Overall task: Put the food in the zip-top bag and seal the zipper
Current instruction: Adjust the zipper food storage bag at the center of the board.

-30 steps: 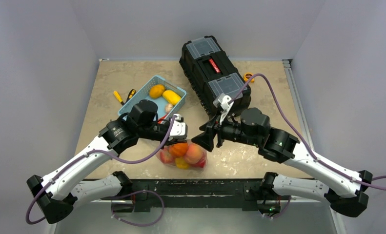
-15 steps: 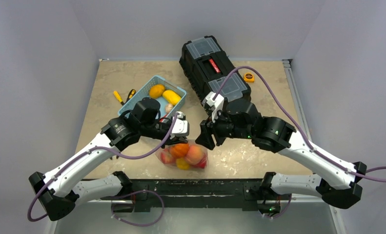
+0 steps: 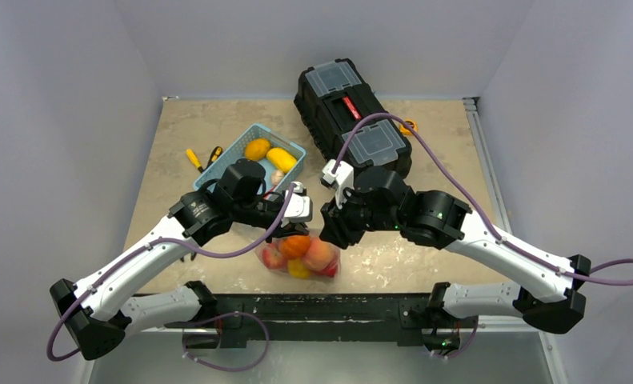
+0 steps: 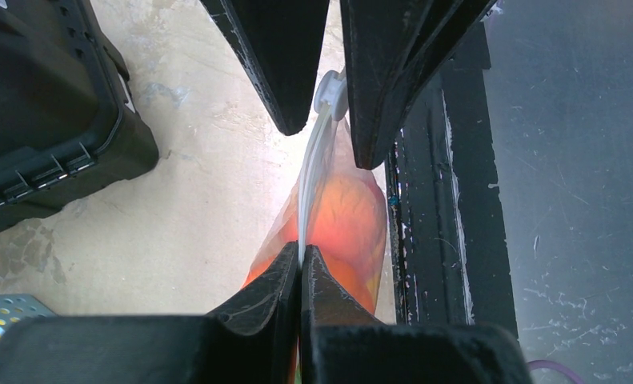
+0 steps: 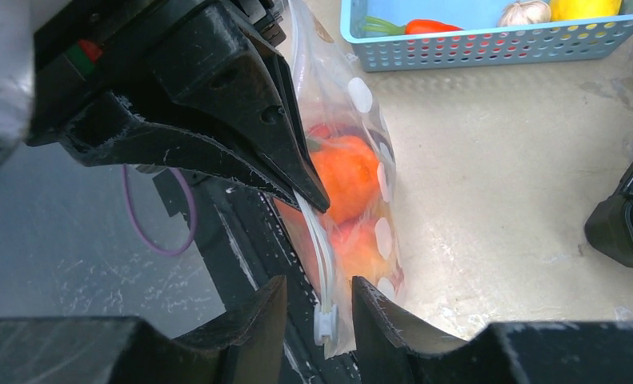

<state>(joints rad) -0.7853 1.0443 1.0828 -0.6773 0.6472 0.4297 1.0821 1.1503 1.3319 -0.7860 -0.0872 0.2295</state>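
The clear dotted zip-top bag (image 3: 301,256) stands near the table's front edge with orange, red and yellow food (image 3: 294,246) inside. My left gripper (image 4: 301,250) is shut on the white zipper (image 4: 313,168) at one end of the bag's mouth and holds it up. My right gripper (image 5: 319,284) is open, its fingers either side of the zipper's slider (image 5: 323,324) at the other end, not touching it. The bag (image 5: 365,184) stands below the two grippers. More food (image 3: 269,154) lies in the blue basket (image 3: 241,144).
A black toolbox (image 3: 351,120) lies at the back right, close behind the right arm. Yellow-handled tools (image 3: 194,158) lie left of the basket. A yellow tape measure (image 3: 410,126) sits by the toolbox. The black front rail (image 4: 425,240) runs just beside the bag.
My right arm has turned its gripper and lowered it a little, and its open jaws now straddle the zipper slider. My left gripper has kept its hold on the zipper.
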